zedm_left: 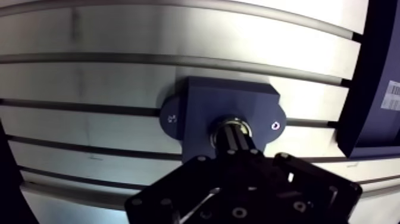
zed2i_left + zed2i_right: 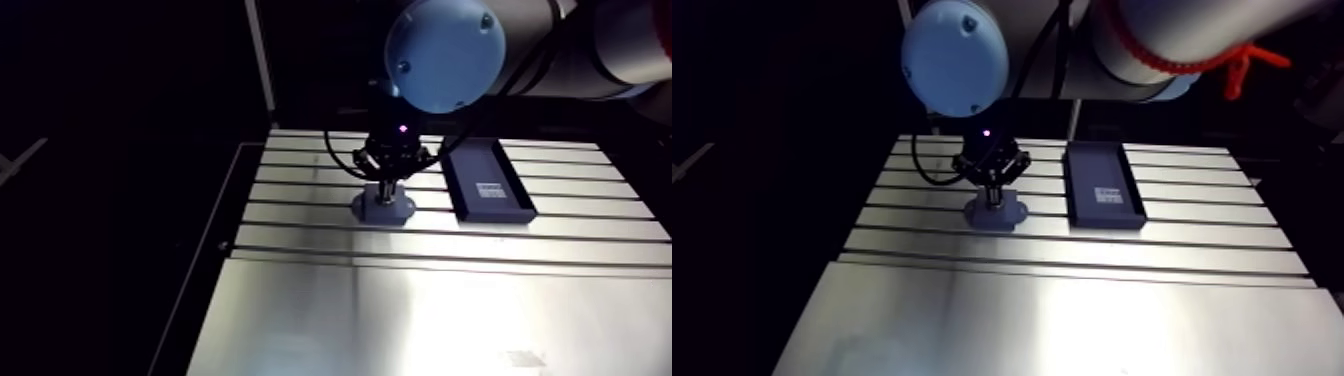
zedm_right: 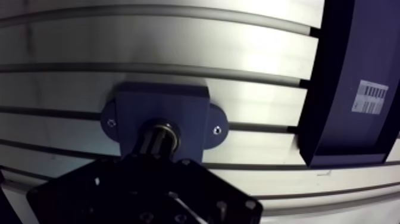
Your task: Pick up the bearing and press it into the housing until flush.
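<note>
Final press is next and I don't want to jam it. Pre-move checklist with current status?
1. Gripper over the bore: ok. The gripper sits at the middle of the housing.
2. Bearing at the bore: ok. The bearing shows as a metal ring at the bore mouth, under the gripper.
3. Bearing flush with the housing face: cannot tell. The gripper hides the seat.
4. Housing flat on the table: ok. No tilt shows in either view.
5. Tray clear of the press: ok. The tray lies beside the housing, apart from it.
</note>
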`<state>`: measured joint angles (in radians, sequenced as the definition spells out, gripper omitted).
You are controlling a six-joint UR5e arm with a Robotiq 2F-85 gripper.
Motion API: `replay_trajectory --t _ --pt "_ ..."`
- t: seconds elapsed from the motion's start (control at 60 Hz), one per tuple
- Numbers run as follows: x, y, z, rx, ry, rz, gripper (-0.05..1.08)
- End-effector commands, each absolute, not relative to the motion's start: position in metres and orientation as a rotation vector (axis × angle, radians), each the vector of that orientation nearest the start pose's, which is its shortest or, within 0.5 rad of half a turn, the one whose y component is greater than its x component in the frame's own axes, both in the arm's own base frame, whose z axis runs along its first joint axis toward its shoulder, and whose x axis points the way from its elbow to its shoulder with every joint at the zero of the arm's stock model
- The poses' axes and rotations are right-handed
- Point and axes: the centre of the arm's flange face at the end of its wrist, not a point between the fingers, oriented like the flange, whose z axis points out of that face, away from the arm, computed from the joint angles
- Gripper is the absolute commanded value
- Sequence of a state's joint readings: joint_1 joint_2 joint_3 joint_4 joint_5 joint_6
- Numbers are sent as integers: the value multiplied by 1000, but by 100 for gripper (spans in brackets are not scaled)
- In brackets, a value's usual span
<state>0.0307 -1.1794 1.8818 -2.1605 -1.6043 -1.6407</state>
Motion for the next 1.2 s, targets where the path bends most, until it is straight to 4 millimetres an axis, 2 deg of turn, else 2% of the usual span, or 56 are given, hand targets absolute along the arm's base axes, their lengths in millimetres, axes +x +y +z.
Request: replay_trajectory --t 0.017,1.2 --pt "-545 -147 192 -157 3024 46 107" --pt "-540 -146 187 -159 3014 43 107"
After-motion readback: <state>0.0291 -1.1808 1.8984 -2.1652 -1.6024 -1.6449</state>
